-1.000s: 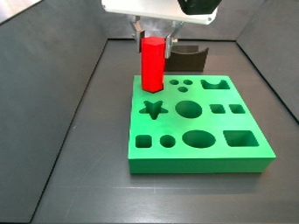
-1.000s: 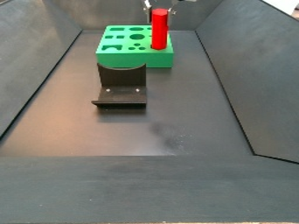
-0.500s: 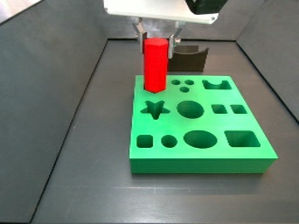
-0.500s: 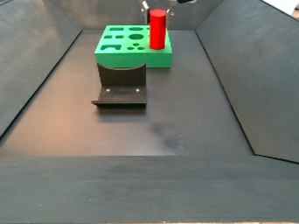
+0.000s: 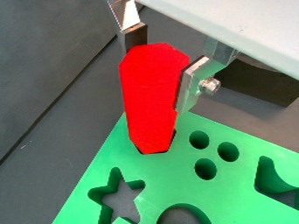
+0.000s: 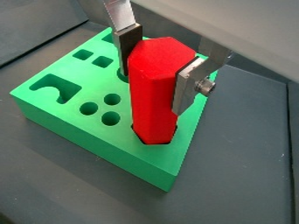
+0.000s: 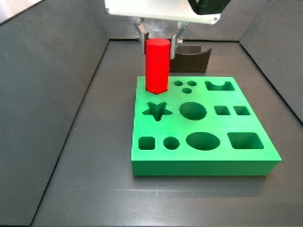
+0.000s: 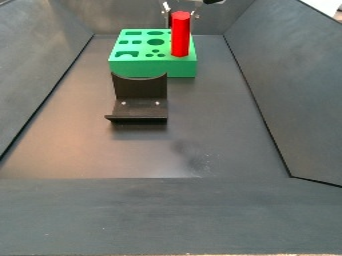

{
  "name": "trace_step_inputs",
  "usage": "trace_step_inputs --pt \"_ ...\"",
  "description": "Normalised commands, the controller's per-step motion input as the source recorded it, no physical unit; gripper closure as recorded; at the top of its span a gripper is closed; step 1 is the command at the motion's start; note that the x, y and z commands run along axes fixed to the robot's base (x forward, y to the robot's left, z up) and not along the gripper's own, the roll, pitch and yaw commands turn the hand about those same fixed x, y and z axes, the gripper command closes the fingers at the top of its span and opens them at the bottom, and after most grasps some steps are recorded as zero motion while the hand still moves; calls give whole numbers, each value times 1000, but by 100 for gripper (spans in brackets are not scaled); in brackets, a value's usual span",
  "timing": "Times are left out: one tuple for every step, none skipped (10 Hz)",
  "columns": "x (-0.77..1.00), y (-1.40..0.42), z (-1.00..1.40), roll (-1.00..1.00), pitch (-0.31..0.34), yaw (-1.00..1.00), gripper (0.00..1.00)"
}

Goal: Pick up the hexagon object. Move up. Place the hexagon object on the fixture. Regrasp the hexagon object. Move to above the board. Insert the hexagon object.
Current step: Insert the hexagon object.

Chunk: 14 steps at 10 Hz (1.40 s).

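- In a side view, the board [image 7: 199, 124] lies flat on the dark floor, its shaped holes facing up so that a peg can enter from above.
- The hexagon object [image 7: 157, 64] stands upright at the board's corner near 11 o'clock in that view; its lower end is at the hexagon hole there, probably already a little inside, but I cannot tell how deep.
- The gripper [image 7: 159, 35] is directly over that corner and is closed on the upper part of the hexagon object.
- In both wrist views the silver fingers [image 5: 194, 77] [image 6: 191, 84] press on two opposite sides of the red prism. I judge this grip keeps it vertical and stops it turning, so its six sides match the hole.
- The fixture [image 7: 190, 58] stands behind the board, toward 12 o'clock, just beside its far edge, and carries nothing; the regrasp step seems finished.
- The insertion looks under way, not yet completed.
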Motion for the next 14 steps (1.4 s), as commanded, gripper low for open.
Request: trace_step_inputs --pt "0 0 -266 186 20 -277 100" --pt "0 0 -263 129 0 -383 100" --pt "-3 0 -257 134 0 -351 100" --pt "0 0 -66 26 0 -183 100" --pt "0 0 0 0 -20 0 100" --pt "0 0 -66 53 0 0 100" --pt "0 0 -137 60 -7 0 100" --pt "0 -46 -274 120 -6 0 100" --pt "0 -177 -391 264 0 0 100" --pt "0 -183 -314 384 43 0 100" --pt "83 -197 -297 450 150 0 100" --pt "149 -197 -466 394 109 0 100" --pt "223 -69 -729 269 63 0 100" --pt "320 -63 -897 214 0 0 100"
